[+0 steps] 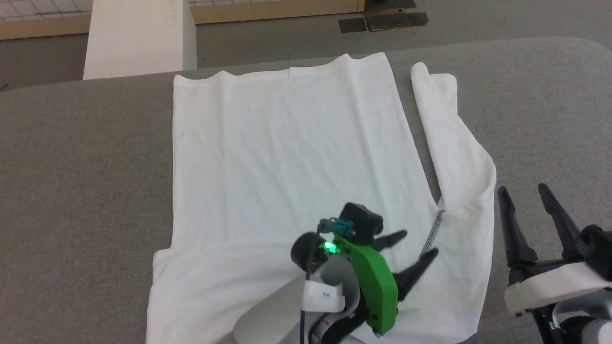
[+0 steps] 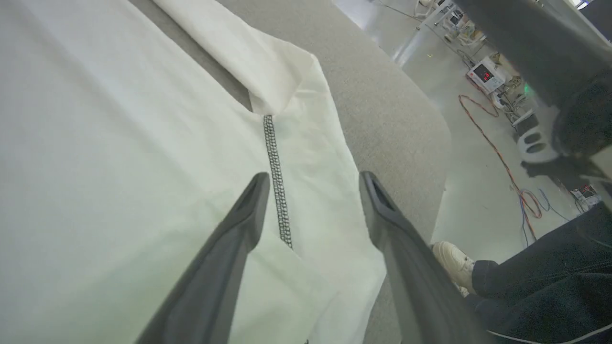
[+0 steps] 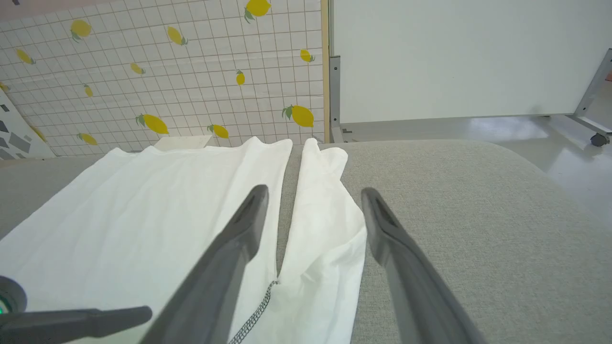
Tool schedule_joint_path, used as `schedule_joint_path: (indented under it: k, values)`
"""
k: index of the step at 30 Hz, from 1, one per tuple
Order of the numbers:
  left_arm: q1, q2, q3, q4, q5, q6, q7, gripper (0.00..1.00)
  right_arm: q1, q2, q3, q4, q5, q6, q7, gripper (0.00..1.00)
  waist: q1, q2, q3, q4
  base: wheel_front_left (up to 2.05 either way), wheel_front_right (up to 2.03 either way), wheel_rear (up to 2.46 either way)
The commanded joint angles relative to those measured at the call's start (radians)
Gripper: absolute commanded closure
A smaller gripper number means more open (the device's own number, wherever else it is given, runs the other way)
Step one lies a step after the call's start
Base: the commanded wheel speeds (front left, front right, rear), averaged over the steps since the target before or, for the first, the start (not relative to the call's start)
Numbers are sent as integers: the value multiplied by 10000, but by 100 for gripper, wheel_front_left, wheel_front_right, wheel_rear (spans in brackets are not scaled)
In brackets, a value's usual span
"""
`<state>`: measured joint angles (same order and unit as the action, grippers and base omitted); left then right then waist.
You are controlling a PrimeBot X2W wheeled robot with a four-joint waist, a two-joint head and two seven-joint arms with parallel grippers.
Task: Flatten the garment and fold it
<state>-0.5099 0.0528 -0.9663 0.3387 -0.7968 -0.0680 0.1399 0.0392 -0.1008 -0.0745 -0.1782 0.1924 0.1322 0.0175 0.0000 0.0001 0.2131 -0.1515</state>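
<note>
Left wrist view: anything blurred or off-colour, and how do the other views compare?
Left wrist view: zigzag stitching sharp, near fingers soft, garment tinted greenish. Head view: even light, garment nearly washed out, creases faint. Right wrist view: near fingers blurred, garment and table crisp.

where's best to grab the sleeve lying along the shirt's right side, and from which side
Probably the sleeve at its outer edge, where it bulges up near the armpit, coming from the robot's right across the bare table. That edge looks lifted and free, while the inner edge lies close beside the shirt body. The open right gripper sits on that side.
</note>
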Motion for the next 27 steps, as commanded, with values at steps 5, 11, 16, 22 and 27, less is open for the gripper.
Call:
schedule_joint_path:
  k: [5,11,16,22,27]
  values:
    - [-412,920,1401,-792,568,1018,-1851,0,-574,-410,-238,142,-24,-15,182,0,0,-1,63,414,0,0,0]
    - [-22,2407,3190,-1162,1114,2143,-3692,0,-1822,-954,-320,881,61,-15,690,0,0,-1,490,663,0,0,0]
    - [523,3156,4761,-1568,1471,2510,-4002,0,-3539,-1397,-190,1972,218,-15,1571,0,0,-1,1139,864,0,0,0]
    - [1281,3171,6860,-2649,2482,2560,-4013,0,-5832,-1913,-13,3436,549,-15,2728,0,0,-1,2154,1210,0,0,0]
    - [1512,2781,8065,-3198,3133,2273,-4014,0,-7432,-2303,-91,4752,602,-15,3713,0,0,-1,3018,1626,0,0,0]
